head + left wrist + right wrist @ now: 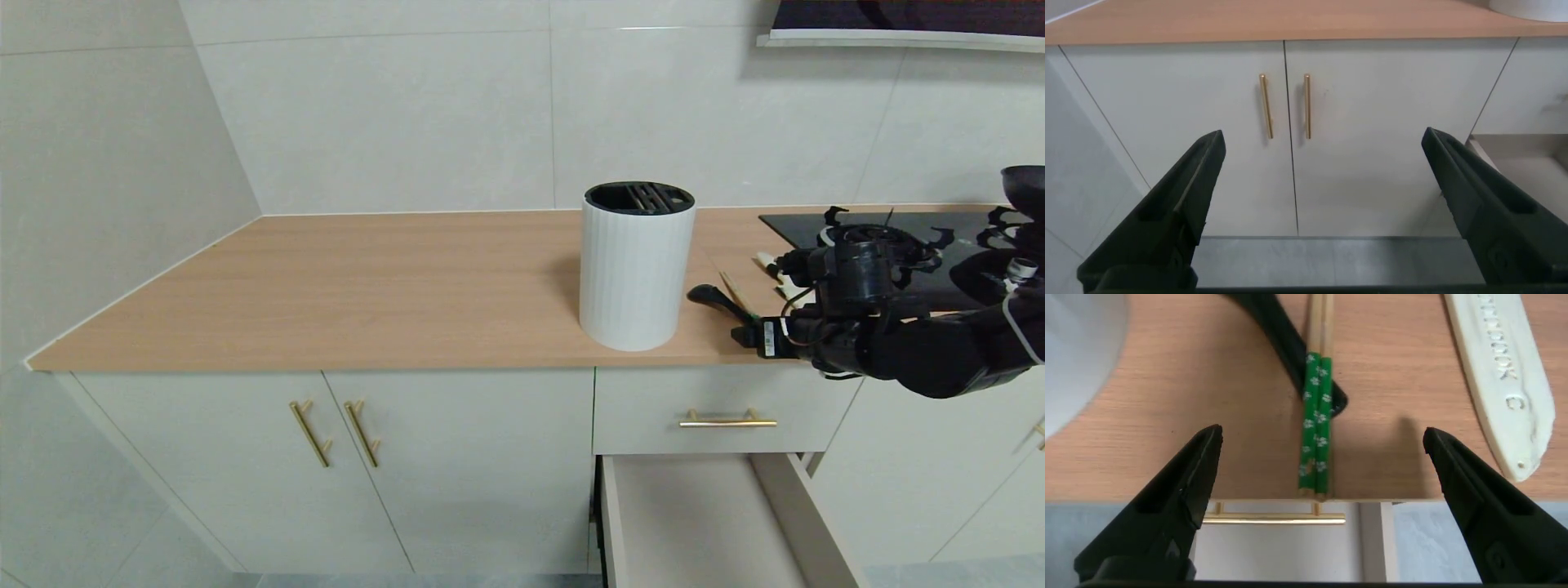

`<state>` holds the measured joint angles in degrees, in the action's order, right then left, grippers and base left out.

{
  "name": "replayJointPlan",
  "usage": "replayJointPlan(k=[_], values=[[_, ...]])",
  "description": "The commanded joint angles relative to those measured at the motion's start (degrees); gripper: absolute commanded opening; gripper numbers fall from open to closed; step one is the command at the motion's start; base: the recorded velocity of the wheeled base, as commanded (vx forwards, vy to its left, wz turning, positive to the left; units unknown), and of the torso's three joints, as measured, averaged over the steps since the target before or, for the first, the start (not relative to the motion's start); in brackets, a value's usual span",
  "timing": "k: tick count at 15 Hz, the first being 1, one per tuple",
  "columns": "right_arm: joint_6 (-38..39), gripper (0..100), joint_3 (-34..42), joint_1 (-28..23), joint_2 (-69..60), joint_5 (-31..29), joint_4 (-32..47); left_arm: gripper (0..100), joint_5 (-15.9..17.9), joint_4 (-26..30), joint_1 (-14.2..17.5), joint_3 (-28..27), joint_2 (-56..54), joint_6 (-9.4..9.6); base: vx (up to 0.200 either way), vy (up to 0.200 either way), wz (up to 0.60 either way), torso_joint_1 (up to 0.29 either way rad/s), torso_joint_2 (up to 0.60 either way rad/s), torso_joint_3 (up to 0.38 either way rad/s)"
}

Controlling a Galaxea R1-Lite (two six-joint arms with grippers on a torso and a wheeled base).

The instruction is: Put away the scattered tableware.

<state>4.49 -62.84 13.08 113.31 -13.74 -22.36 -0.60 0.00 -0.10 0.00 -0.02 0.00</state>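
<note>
A pair of wooden chopsticks with green patterned ends lies near the counter's front edge, resting across a black utensil. My right gripper hovers open just above them, one finger on each side, touching nothing. A white flat knife-like piece lies beside them. From the head view, the right gripper sits at the counter edge, right of the white cylindrical holder, with the black utensil and chopsticks before it. My left gripper hangs open and empty in front of the cupboard doors.
A black cooktop with pan supports occupies the counter's right end. Below the counter a drawer stands pulled out under a closed drawer with a gold handle. Two cupboard doors with gold handles are shut. The counter stretches left.
</note>
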Motion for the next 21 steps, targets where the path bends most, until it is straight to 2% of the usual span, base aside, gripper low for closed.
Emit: replayJointPlan(k=[1, 4, 5, 16, 18, 21], values=[[0.00, 100, 0.00, 0.02, 0.33, 0.03, 0.03, 100, -0.02, 0.00, 0.01, 0.00, 0.02, 0.00, 0.000, 0.000, 0.00, 0.000, 0.00, 0.000], [0.00, 100, 0.00, 0.02, 0.59, 0.03, 0.03, 100, -0.02, 0.00, 0.01, 0.00, 0.02, 0.09, 0.000, 0.000, 0.00, 0.000, 0.00, 0.000], [0.00, 0, 0.00, 0.02, 0.95, 0.03, 0.03, 100, -0.02, 0.00, 0.01, 0.00, 0.02, 0.00, 0.000, 0.000, 0.00, 0.000, 0.00, 0.000], [0.17, 0, 0.62, -0.07, -2.22, -0.06, 0.38, 100, -0.02, 0.00, 0.01, 0.00, 0.02, 0.00, 0.000, 0.000, 0.00, 0.000, 0.00, 0.000], [0.61, 0, 2.64, -0.07, -5.12, -0.68, 0.56, 100, -0.02, 0.00, 0.01, 0.00, 0.02, 0.00, 0.000, 0.000, 0.00, 0.000, 0.00, 0.000], [0.61, 0, 11.87, 1.69, -17.16, -1.11, 0.56, 100, -0.02, 0.00, 0.01, 0.00, 0.02, 0.00, 0.000, 0.000, 0.00, 0.000, 0.00, 0.000]])
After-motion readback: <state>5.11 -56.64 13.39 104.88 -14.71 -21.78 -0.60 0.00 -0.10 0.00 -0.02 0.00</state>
